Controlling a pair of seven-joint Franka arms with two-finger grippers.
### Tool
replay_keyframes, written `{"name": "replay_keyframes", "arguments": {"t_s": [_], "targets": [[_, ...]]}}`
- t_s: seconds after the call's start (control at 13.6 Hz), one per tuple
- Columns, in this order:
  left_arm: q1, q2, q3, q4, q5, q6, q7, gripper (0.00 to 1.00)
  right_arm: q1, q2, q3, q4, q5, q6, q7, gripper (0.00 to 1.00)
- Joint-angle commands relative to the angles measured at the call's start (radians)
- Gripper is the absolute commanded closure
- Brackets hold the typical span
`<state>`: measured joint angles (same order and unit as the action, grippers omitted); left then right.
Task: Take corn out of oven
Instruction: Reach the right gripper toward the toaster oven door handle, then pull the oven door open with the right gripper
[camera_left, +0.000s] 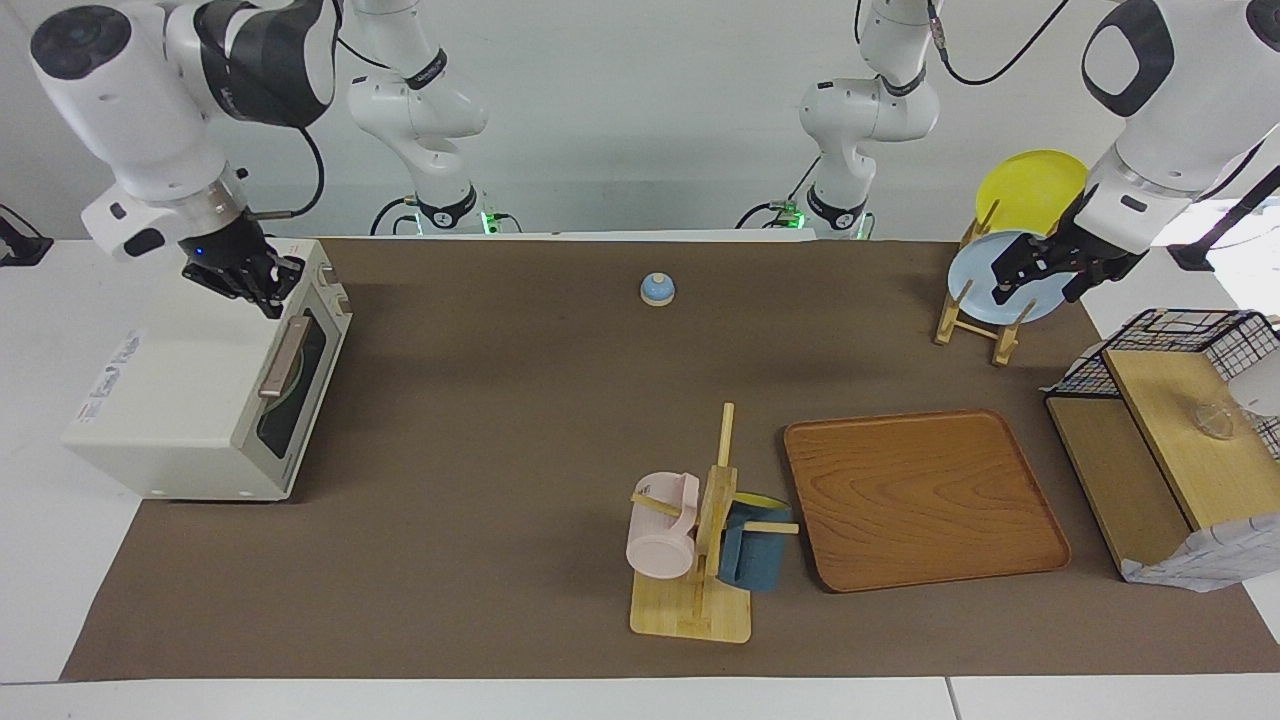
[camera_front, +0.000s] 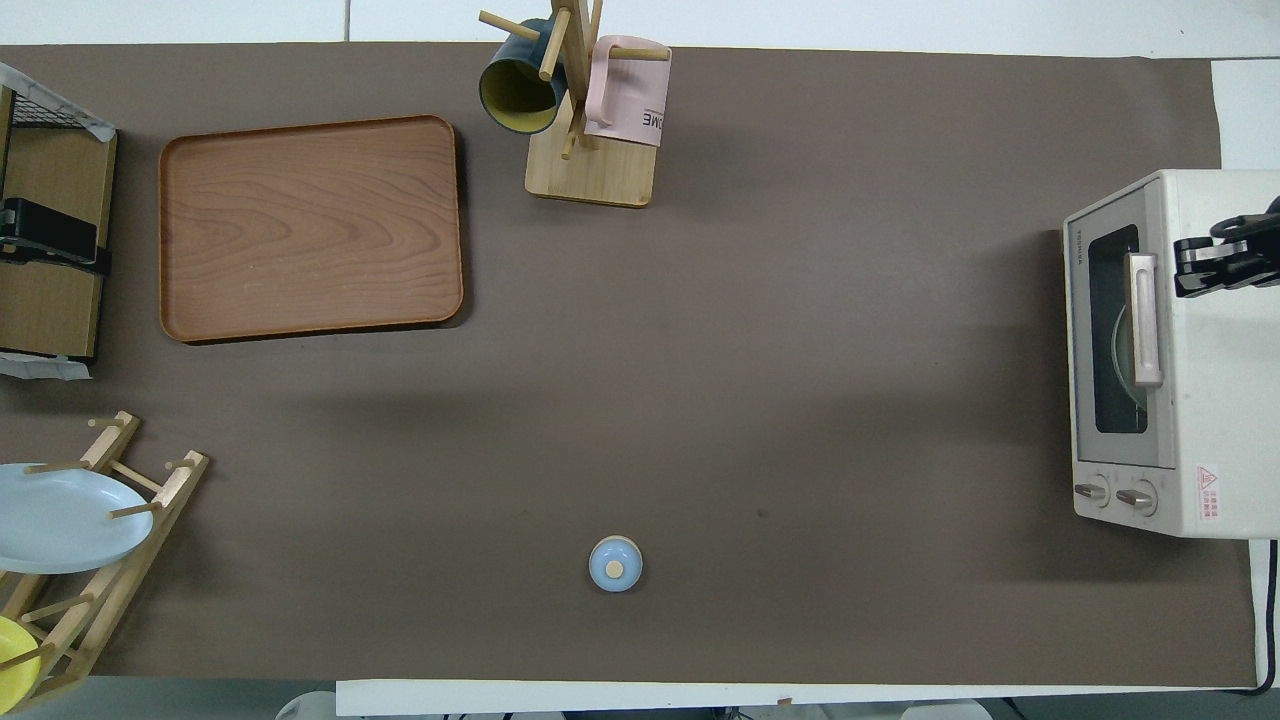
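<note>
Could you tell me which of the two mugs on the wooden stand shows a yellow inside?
The dark blue mug, hanging toward the tray's side of the stand; the pink mug beside it shows none.

Your facing camera sits high across the table, looking back at both robots, whose bases stand along its top edge. Your overhead camera hangs above the mat, looking almost straight down. Both take in the whole brown mat (camera_left: 480, 420), half a turn apart: the oven (camera_left: 200, 400) at one view's left edge lies at the other's right (camera_front: 1200, 350).
</note>
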<state>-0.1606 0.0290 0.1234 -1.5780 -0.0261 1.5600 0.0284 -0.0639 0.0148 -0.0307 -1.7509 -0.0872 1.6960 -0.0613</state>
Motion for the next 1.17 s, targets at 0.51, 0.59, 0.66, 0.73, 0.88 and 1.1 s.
{"name": "replay_keyframes", "arguments": {"t_s": [0.51,0.59,0.66,0.73,0.88,1.1], "targets": [[0.007,-0.026,-0.004,-0.034,-0.008,0.023,-0.002,0.0,-0.06,0.031,0.006,-0.153,-0.012,0.154,-0.034,1.0],[0.007,-0.026,-0.004,-0.034,-0.008,0.023,-0.002,0.0,-0.054,0.046,0.006,-0.153,-0.014,0.168,-0.032,1.0],[0.007,-0.027,-0.004,-0.034,-0.008,0.023,-0.002,0.0,-0.051,0.057,0.006,-0.153,-0.014,0.172,-0.031,1.0],[0.007,-0.028,-0.004,-0.034,-0.008,0.023,-0.002,0.0,-0.041,0.076,0.006,-0.153,-0.014,0.192,-0.029,1.0],[0.007,-0.027,-0.004,-0.034,-0.008,0.023,-0.002,0.0,-0.005,0.109,0.006,-0.154,-0.014,0.228,-0.006,1.0],[0.007,-0.027,-0.004,-0.034,-0.008,0.023,-0.002,0.0,0.036,0.183,0.008,-0.157,-0.011,0.344,0.034,1.0]]}}
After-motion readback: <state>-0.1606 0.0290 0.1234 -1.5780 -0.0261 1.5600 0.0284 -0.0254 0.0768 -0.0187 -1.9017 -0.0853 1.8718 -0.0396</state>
